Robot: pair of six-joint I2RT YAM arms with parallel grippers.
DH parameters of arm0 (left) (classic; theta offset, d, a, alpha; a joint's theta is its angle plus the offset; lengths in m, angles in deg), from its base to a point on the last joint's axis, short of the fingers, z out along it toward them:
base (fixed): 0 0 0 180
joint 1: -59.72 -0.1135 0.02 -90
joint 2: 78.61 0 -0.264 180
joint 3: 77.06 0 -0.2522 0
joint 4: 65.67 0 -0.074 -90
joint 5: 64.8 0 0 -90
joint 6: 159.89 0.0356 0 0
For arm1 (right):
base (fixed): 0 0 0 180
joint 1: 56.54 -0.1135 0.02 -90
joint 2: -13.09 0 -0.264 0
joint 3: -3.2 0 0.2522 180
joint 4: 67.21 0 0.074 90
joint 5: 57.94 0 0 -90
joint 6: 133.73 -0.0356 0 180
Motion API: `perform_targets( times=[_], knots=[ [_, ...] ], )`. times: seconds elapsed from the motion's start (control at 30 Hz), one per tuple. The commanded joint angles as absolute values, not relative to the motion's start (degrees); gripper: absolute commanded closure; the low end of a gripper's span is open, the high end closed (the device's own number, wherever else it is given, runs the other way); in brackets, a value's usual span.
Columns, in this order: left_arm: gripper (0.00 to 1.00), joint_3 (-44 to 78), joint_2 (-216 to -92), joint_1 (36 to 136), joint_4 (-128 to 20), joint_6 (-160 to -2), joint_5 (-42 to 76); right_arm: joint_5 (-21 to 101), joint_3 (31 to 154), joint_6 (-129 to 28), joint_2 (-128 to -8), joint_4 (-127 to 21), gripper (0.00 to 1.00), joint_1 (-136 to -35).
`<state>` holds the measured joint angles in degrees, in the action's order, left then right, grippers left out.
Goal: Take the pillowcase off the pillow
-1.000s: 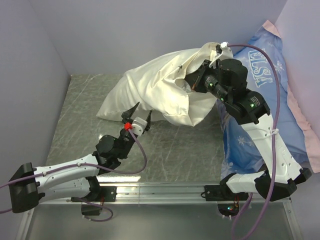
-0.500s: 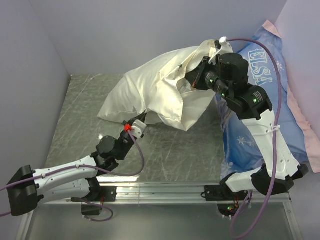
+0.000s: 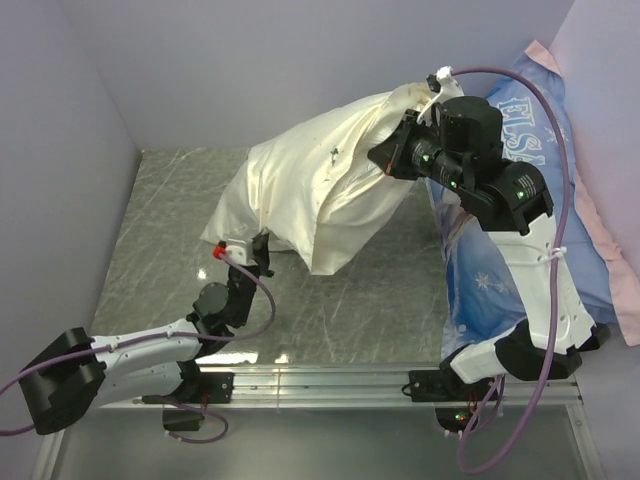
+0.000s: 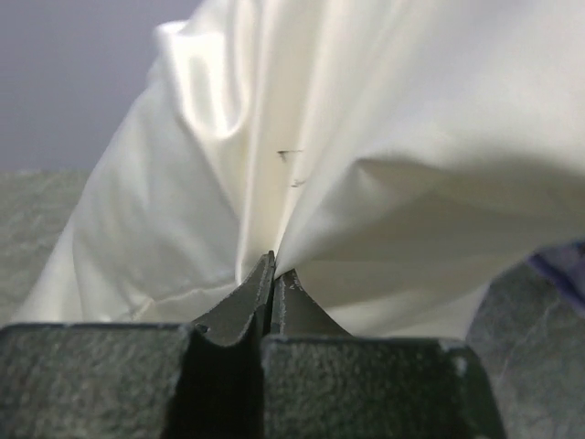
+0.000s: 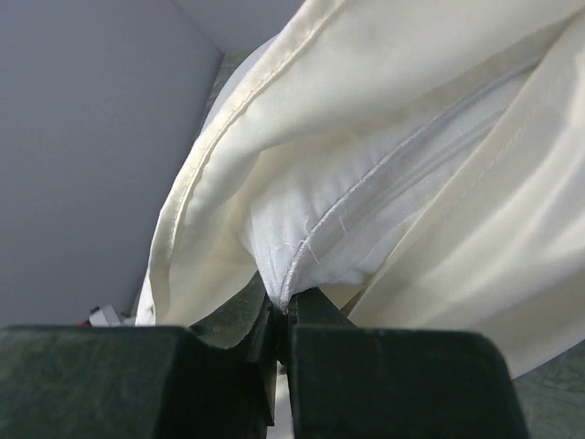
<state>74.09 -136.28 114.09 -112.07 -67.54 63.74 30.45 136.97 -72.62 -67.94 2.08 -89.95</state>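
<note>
The cream pillowcase (image 3: 300, 180) hangs lifted off the table, draped and wrinkled. My right gripper (image 3: 381, 160) reaches into its open end and is shut on a seamed corner of the white pillow (image 5: 329, 219); in the right wrist view the jaws (image 5: 286, 306) pinch that seam, with the pillowcase (image 5: 274, 101) folded back around it. In the top view the pillow is almost wholly hidden inside the case. My left gripper (image 3: 260, 243) sits at the case's lower left edge. Its jaws (image 4: 272, 267) are shut on a fold of the pillowcase (image 4: 411, 137).
A large blue "ELSA" pillow (image 3: 520, 150) with a pink edge leans against the right wall, behind my right arm. The grey marble-patterned table (image 3: 170, 200) is bounded by purple walls on the left and back, and by a rail (image 3: 320, 380) along the near edge.
My left gripper has gone from open to shut on the pillowcase's lower edge and moved left. The right arm has shifted slightly, and the case now hangs more stretched between the two grippers.
</note>
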Motion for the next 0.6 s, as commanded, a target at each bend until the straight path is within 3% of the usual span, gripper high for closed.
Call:
perform_targets(
  times=[0.0, 0.23, 0.33, 0.37, 0.43, 0.47, 0.53, 0.57],
  knots=[
    [0.99, 74.77, -138.02, 107.20, -101.84, -79.27, 73.46, 25.47, 144.75, -72.91, -62.85, -11.80, 1.00, -88.97],
    [0.99, 71.69, -140.31, 104.37, -97.79, -81.50, 65.56, 27.84, 147.58, -73.97, -63.29, -10.29, 1.00, -89.06],
    [0.92, 69.67, -137.42, 104.46, -93.84, -80.70, 53.19, 28.89, 143.01, -74.41, -62.41, -12.49, 1.00, -89.67],
    [0.75, 69.32, -134.28, 104.72, -92.36, -80.52, 46.88, 28.46, 142.39, -74.15, -62.58, -12.41, 1.00, -90.11],
    [0.60, 68.00, -130.57, 104.99, -87.97, -82.00, 43.06, 25.66, 140.20, -73.44, -63.11, -12.58, 1.00, -92.22],
    [0.39, 66.26, -126.99, 104.99, -86.21, -82.10, 41.39, 24.86, 139.49, -73.09, -63.28, -12.84, 1.00, -92.66],
    [0.10, 64.31, -123.45, 105.08, -80.32, -82.45, 37.87, 23.28, 138.61, -72.83, -64.25, -13.20, 1.00, -93.54],
    [0.06, 62.22, -120.30, 105.25, -78.39, -82.71, 37.16, 22.66, 138.69, -72.82, -64.69, -13.20, 1.00, -93.54]
  ],
)
